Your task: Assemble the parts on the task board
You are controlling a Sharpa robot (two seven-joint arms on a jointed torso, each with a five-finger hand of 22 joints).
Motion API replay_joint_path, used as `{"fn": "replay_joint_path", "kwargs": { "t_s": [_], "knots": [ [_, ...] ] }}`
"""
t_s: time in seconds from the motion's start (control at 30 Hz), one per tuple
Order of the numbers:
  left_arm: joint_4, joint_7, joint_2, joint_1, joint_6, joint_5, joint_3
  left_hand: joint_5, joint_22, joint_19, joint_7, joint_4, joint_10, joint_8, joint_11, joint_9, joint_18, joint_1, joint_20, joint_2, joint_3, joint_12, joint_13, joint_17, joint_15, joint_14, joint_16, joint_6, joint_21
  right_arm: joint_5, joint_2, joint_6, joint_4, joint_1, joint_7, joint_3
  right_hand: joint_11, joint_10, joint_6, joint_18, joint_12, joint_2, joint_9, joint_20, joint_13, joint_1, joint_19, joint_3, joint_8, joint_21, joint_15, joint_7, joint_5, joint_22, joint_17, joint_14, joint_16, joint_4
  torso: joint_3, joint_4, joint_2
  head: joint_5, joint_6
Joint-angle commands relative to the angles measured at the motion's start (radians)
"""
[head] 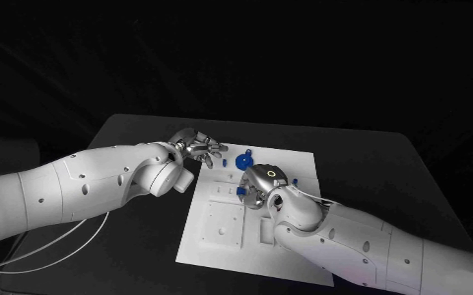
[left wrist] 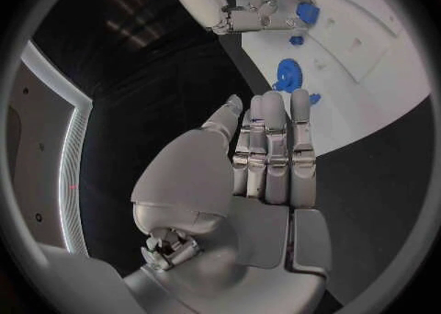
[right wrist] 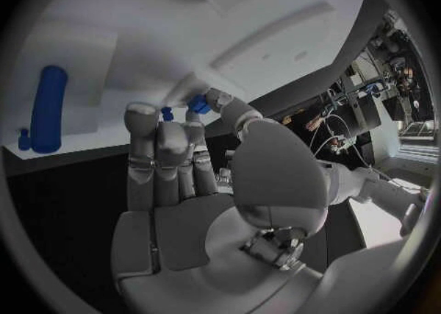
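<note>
no legible text or markings

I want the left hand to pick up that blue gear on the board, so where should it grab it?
Probably by the rim of the blue gear, from above: it lies flat on the white board, free on all sides, just beyond the open left hand.

Left hand: fingers spread, at the board's far left corner.
Right hand: over the board's middle, beside blue parts.
</note>
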Motion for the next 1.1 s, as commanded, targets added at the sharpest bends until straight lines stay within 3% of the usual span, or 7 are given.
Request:
{"fn": "replay_joint_path", "kwargs": {
  "t_s": [0.03,0.27,0.43,0.57,0.77,1.03,1.1],
  "knots": [
    [-0.002,-0.074,-0.004,0.001,0.116,-0.005,0.000,0.000,-0.007,0.014,-0.005,0.026,0.013,-0.002,-0.001,0.001,0.012,-0.024,-0.002,-0.003,-0.023,0.011,0.003,0.006,-0.002,0.012,0.014,-0.003,0.001,-0.008,-0.012,-0.043,0.022,0.000,0.017,0.002,-0.002,0.008,0.006,-0.006,0.006,0.001,0.000,-0.003,0.001,-0.009,0.005,-0.003,0.003,0.005,-0.004,0.000,0.000,0.071,0.002,0.003,0.007,0.004,0.0002,-0.0008,0.000,-0.001,0.000],
    [-0.006,-0.156,-0.012,0.001,0.264,-0.018,0.000,-0.002,0.005,0.053,-0.018,0.111,0.038,0.000,-0.012,0.036,0.009,-0.125,-0.016,0.006,-0.092,0.053,0.020,0.042,-0.015,0.039,0.068,0.025,0.015,-0.006,-0.054,-0.060,0.084,0.000,0.020,0.015,-0.003,0.012,0.009,-0.007,0.006,-0.001,0.000,-0.004,0.003,-0.007,0.006,-0.006,0.002,0.008,-0.006,-0.001,-0.001,0.071,0.001,0.005,0.005,0.009,-0.0003,-0.0012,-0.001,0.000,0.000],
    [-0.002,-0.187,-0.012,0.001,0.335,-0.055,-0.001,0.003,0.045,0.053,-0.030,0.130,0.021,0.004,-0.021,0.161,0.004,-0.157,-0.023,-0.001,-0.092,0.126,0.056,0.070,-0.022,0.031,0.110,0.036,0.025,0.000,-0.087,-0.066,0.129,0.000,0.022,0.029,-0.003,0.013,0.010,-0.008,0.006,-0.002,0.000,-0.005,0.004,-0.004,0.006,-0.005,0.002,0.011,-0.007,-0.001,-0.002,0.071,0.002,0.005,0.004,0.013,0.0002,-0.0031,-0.001,0.000,0.001],
    [0.000,-0.198,-0.011,0.001,0.356,-0.086,-0.005,0.004,0.082,0.054,-0.045,0.149,-0.006,0.024,-0.030,0.353,-0.001,-0.181,-0.030,-0.017,-0.079,0.202,0.093,0.090,-0.029,0.026,0.153,0.033,0.035,0.005,-0.110,-0.070,0.161,0.000,0.024,0.037,-0.003,0.014,0.011,-0.008,0.006,-0.003,0.000,-0.006,0.004,-0.004,0.006,-0.005,0.002,0.009,-0.007,-0.002,-0.002,0.071,0.002,0.005,0.005,0.014,0.0008,-0.0036,-0.001,-0.001,0.001],
    [0.003,-0.194,-0.007,0.001,0.369,-0.122,-0.013,0.010,0.121,0.048,-0.066,0.183,-0.048,0.046,-0.040,0.861,-0.005,-0.202,-0.037,-0.034,-0.048,0.307,0.121,0.096,-0.036,0.009,0.218,-0.003,0.054,0.014,-0.147,-0.079,0.218,0.000,0.028,0.050,-0.004,0.015,0.011,-0.009,0.004,-0.005,0.000,-0.006,0.005,0.000,0.006,-0.007,0.002,0.010,-0.008,-0.002,-0.002,0.071,0.003,0.005,0.003,0.021,0.0012,-0.0030,0.000,-0.001,0.000],
    [0.006,-0.157,-0.003,0.000,0.397,-0.133,-0.021,0.082,0.121,0.030,-0.078,0.198,-0.071,-0.001,-0.043,1.149,-0.007,-0.208,-0.036,-0.043,-0.046,0.342,0.117,0.084,-0.036,-0.011,0.250,0.013,0.075,0.035,-0.183,-0.088,0.269,0.000,0.035,0.074,-0.004,0.016,0.012,-0.009,0.003,-0.008,0.000,-0.007,0.006,0.003,0.007,-0.009,0.002,0.014,-0.008,-0.002,-0.002,0.072,0.003,0.006,0.002,0.028,0.0013,-0.0032,0.000,-0.009,-0.002],
    [0.007,-0.142,-0.002,0.000,0.401,-0.133,-0.023,0.082,0.120,0.027,-0.079,0.203,-0.074,0.009,-0.042,1.159,-0.007,-0.214,-0.035,-0.050,-0.045,0.343,0.115,0.081,-0.035,-0.014,0.251,0.012,0.076,0.040,-0.187,-0.088,0.275,0.000,0.038,0.076,-0.004,0.016,0.012,-0.009,0.003,-0.008,0.000,-0.007,0.006,0.003,0.007,-0.009,0.002,0.014,-0.008,-0.002,-0.002,0.072,0.003,0.006,0.002,0.028,0.0003,-0.0028,0.000,-0.012,-0.002]
  ]
}}
